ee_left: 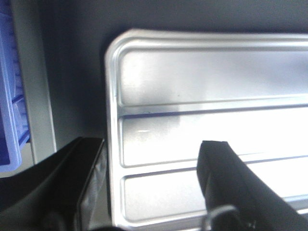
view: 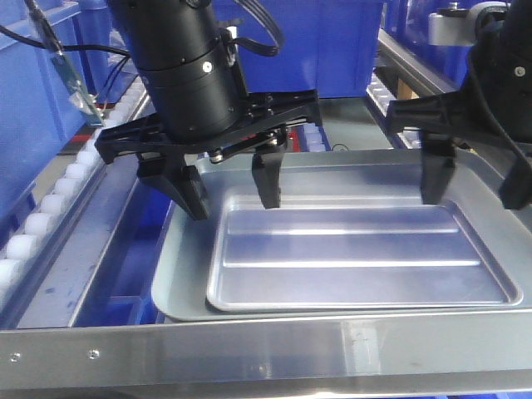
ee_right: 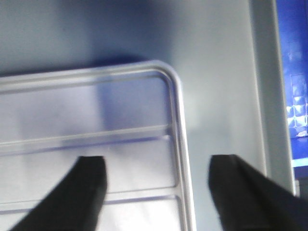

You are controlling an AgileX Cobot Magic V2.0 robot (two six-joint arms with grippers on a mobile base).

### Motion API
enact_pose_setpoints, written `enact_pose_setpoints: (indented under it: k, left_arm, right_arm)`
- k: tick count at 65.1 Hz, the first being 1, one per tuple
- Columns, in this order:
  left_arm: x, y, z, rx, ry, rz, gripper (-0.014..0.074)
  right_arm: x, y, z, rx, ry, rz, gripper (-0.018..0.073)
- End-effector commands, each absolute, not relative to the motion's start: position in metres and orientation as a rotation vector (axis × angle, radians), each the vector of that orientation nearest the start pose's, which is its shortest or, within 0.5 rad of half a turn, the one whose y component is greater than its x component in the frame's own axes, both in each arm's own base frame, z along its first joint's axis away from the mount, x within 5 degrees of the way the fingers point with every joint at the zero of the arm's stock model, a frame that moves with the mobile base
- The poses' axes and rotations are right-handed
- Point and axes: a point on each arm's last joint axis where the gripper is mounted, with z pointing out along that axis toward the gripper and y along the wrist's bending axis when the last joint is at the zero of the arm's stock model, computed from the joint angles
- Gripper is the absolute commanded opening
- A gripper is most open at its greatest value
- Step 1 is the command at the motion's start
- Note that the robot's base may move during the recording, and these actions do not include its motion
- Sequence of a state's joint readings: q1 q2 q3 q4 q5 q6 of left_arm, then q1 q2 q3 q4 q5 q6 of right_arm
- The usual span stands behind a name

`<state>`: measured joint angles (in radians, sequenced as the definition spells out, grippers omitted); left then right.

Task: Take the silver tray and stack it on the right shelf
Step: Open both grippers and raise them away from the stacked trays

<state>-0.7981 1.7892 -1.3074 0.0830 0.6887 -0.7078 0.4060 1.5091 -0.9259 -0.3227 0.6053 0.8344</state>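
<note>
White rollers (view: 50,204) line the rail at far left. The left gripper (view: 229,187), black fingers wide, straddles the left rim of the silver tray (view: 357,258). The tray is shiny, round-cornered and two-ridged. It lies flat inside a duller grey tray (view: 179,287), behind the riveted steel front lip of the shelf (view: 249,345). The right gripper (view: 476,183), equally spread, straddles the right rim, its outer finger partly cropped.

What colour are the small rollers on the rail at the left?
The rollers are white; the exterior front-facing view shows them best.
</note>
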Motion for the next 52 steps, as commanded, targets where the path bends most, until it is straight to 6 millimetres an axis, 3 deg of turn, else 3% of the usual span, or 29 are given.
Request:
enact_pose_setpoints:
  k: [1, 10, 15, 20, 26, 29, 31, 37, 52]
  left_arm:
    - [0.271, -0.269, 0.264, 0.161, 2.606, -0.494, 0.0337]
    - [0.273, -0.268, 0.264, 0.167, 2.6, -0.481, 0.0331]
    - [0.275, -0.266, 0.265, 0.166, 2.599, -0.468, 0.028]
    - [0.275, -0.264, 0.269, 0.154, 2.625, -0.444, 0.0135]
    - [0.274, -0.262, 0.272, 0.16, 2.651, -0.398, -0.0119]
    - [0.276, -0.261, 0.273, 0.176, 2.635, -0.379, -0.0083]
    - [0.276, -0.261, 0.273, 0.186, 2.626, -0.368, -0.0071]
    - [0.278, -0.26, 0.274, 0.193, 2.61, -0.363, -0.0084]
    - [0.279, -0.253, 0.292, 0.234, 2.544, -0.305, -0.0092]
  right_arm:
    - [0.282, 0.101, 0.25, 0.255, 2.515, 0.147, 0.0609]
    - [0.281, 0.098, 0.25, 0.267, 2.528, 0.127, 0.0587]
    - [0.281, 0.097, 0.254, 0.271, 2.531, 0.108, 0.055]
    - [0.282, 0.095, 0.261, 0.27, 2.526, 0.085, 0.0434]
    - [0.283, 0.095, 0.268, 0.269, 2.511, 0.079, 0.0204]
    - [0.283, 0.095, 0.27, 0.269, 2.505, 0.084, 0.0074]
    - [0.283, 0.095, 0.27, 0.267, 2.5, 0.089, 0.0034]
    - [0.284, 0.096, 0.27, 0.263, 2.493, 0.097, 0.0082]
    - [0.281, 0.095, 0.288, 0.247, 2.435, 0.131, 0.0049]
